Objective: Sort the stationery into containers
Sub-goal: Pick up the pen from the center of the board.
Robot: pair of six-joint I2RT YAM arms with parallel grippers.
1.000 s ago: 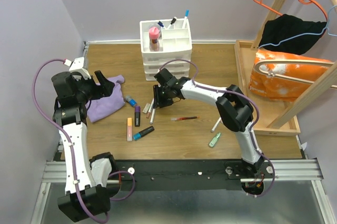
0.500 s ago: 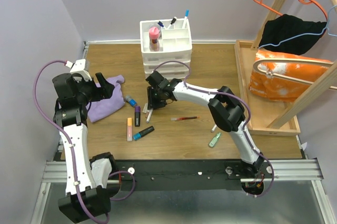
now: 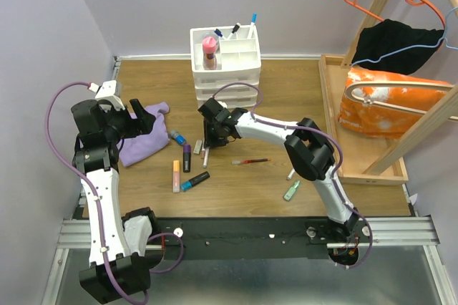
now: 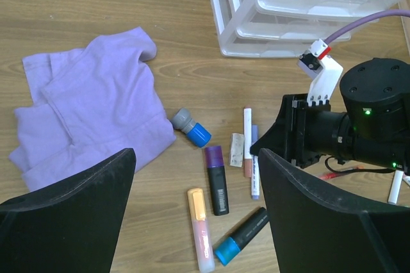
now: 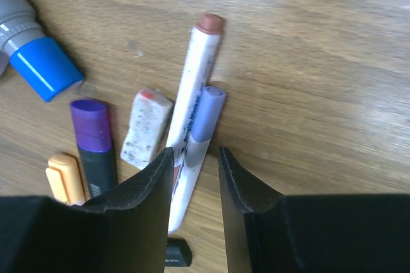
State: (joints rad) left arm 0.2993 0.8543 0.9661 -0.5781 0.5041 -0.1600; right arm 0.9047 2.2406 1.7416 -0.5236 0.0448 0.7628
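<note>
**Top view.** The white desk organiser (image 3: 225, 69) stands at the back of the tabletop (image 3: 300, 83), with a few pens (image 3: 235, 30) upright in its top compartments. Most of the stationery lies loose on the wood in front of it. The right end effector (image 3: 208, 140) is lowered over that cluster. The left end effector (image 3: 141, 120) hangs above the purple cloth (image 3: 139, 146).

**Left wrist.** The left end effector (image 4: 196, 157) has its fingers spread wide and carries nothing. Beneath it lie a grey-and-blue stubby highlighter (image 4: 191, 127), a purple-capped marker (image 4: 216, 183), an orange highlighter (image 4: 200, 231) and a blue-capped black marker (image 4: 243, 234).

**Right wrist.** The right end effector (image 5: 195, 164) has its fingers a narrow gap apart. They are astride the lilac-capped white pen (image 5: 204, 119) and do not appear to be pinching it.

- **Second pen:** The brown-capped white pen (image 5: 195, 74) lies touching the lilac-capped one, and its lower end runs under one finger. Closing now could trap both pens, or squeeze one and flick the other away.
- **Block:** The speckled eraser-like block (image 5: 146, 125) sits just beside them and could be nudged.
- **Grip position:** A grip this near the pen's middle may still let it swing on lifting and miss its compartment.
</note>
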